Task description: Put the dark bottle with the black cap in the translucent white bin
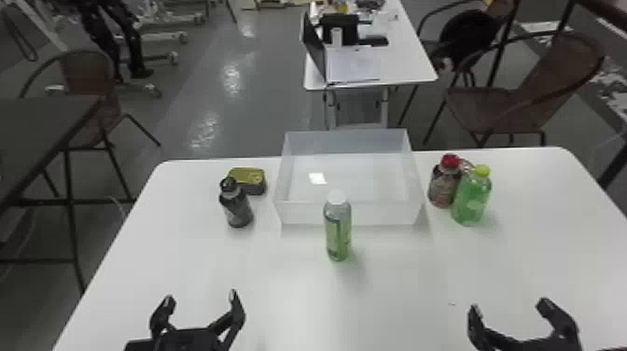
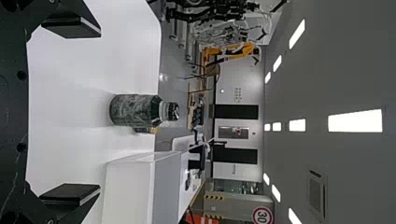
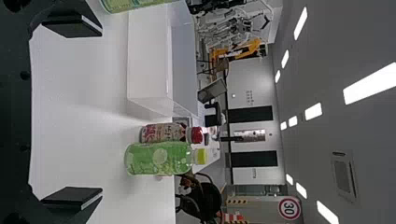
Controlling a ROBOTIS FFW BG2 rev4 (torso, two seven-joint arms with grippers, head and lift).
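The dark bottle with the black cap (image 1: 238, 205) stands upright on the table, left of the translucent white bin (image 1: 350, 214). My left gripper (image 1: 200, 305) is open near the table's front left, nearer to me than the bottle and apart from it. In the left wrist view, the dark bottle (image 2: 135, 110) lies beyond the wide gap of my left gripper (image 2: 70, 112), beside the bin (image 2: 127, 191). My right gripper (image 1: 508, 310) is parked open at the front right, and in its own wrist view the right gripper (image 3: 72, 112) has nothing between its fingers.
A green-labelled bottle with a white cap (image 1: 337, 233) stands just in front of the bin. A yellow-topped tin (image 1: 254, 183) sits close behind the dark bottle. Right of the bin stand a red-capped bottle (image 1: 443, 186) and a green bottle (image 1: 471, 200).
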